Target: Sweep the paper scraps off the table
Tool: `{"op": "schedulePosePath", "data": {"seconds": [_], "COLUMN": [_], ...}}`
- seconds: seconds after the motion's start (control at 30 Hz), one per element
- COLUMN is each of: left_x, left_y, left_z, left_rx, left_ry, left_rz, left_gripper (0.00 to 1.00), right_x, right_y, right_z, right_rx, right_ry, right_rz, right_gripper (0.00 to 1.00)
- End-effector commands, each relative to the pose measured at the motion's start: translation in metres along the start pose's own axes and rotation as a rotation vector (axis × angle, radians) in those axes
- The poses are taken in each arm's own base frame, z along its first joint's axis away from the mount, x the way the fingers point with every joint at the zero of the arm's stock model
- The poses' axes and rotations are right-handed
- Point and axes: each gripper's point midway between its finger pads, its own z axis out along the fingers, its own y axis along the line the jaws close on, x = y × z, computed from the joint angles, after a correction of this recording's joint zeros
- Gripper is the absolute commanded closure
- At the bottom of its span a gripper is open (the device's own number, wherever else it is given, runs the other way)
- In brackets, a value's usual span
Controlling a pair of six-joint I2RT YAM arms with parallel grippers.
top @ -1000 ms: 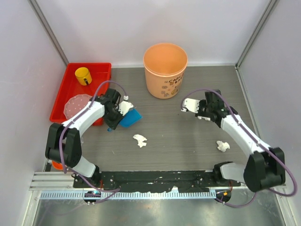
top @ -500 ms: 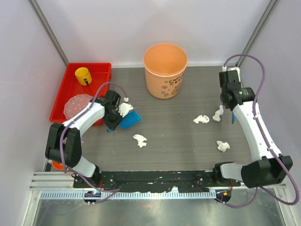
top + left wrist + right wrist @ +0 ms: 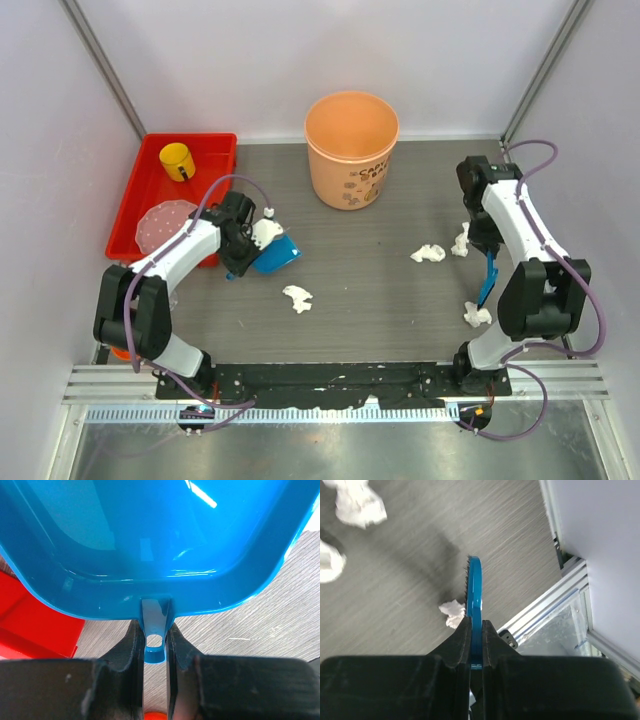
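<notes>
My left gripper (image 3: 247, 255) is shut on the handle tab of a blue dustpan (image 3: 278, 253), which rests left of centre on the table (image 3: 370, 300). In the left wrist view, the pan (image 3: 150, 540) fills the frame above the gripper (image 3: 155, 636). My right gripper (image 3: 488, 255) is shut on a thin blue brush (image 3: 487, 280), bristles pointing at the front edge. Paper scraps lie at centre left (image 3: 296, 297), mid right (image 3: 428, 253), beside my right wrist (image 3: 461, 240) and by the brush tip (image 3: 476, 315). In the right wrist view, that last scrap (image 3: 452, 614) lies on the table below the raised brush.
An orange bucket (image 3: 351, 148) stands at the back centre. A red tray (image 3: 127, 215) at the back left holds a yellow cup (image 3: 177, 160) and a pink plate (image 3: 165, 220). The white shape over the dustpan's back edge is the left gripper's mount. Pale walls and a metal rail (image 3: 555, 605) are close to the right arm.
The right arm swung from the table's middle to the right wall, leaving two scraps mid right. The brush turned to point at the front-right scrap. The left arm and dustpan stayed still.
</notes>
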Motion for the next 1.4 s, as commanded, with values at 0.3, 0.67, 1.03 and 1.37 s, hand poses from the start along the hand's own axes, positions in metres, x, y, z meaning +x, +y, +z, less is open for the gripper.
{"op": "schedulePosePath", "data": {"seconds": [0.3,0.67,1.03,1.37], "left_x": [-0.004,-0.002,-0.006,-0.004], "left_y": [-0.002,-0.002,-0.001,-0.002], "left_z": [0.0,0.001,-0.007,-0.006], "left_rx": [0.023,0.042,0.032,0.038], "left_ry": [-0.027,-0.004,-0.013,0.002], "left_rz": [0.035,0.047,0.033,0.036], "left_gripper": [1.0,1.0,1.0,1.0], "right_x": [0.025,0.012,-0.006,-0.003], "right_y": [-0.029,0.081,0.248,0.206], "right_z": [-0.02,-0.01,-0.112,-0.168], "right_rx": [0.14,-0.114,-0.793,-0.718], "right_ry": [0.04,-0.05,-0.245,-0.393], "right_rz": [-0.006,0.001,0.014,-0.187], "right_gripper": [0.99,0.99,0.99,0.99]}}
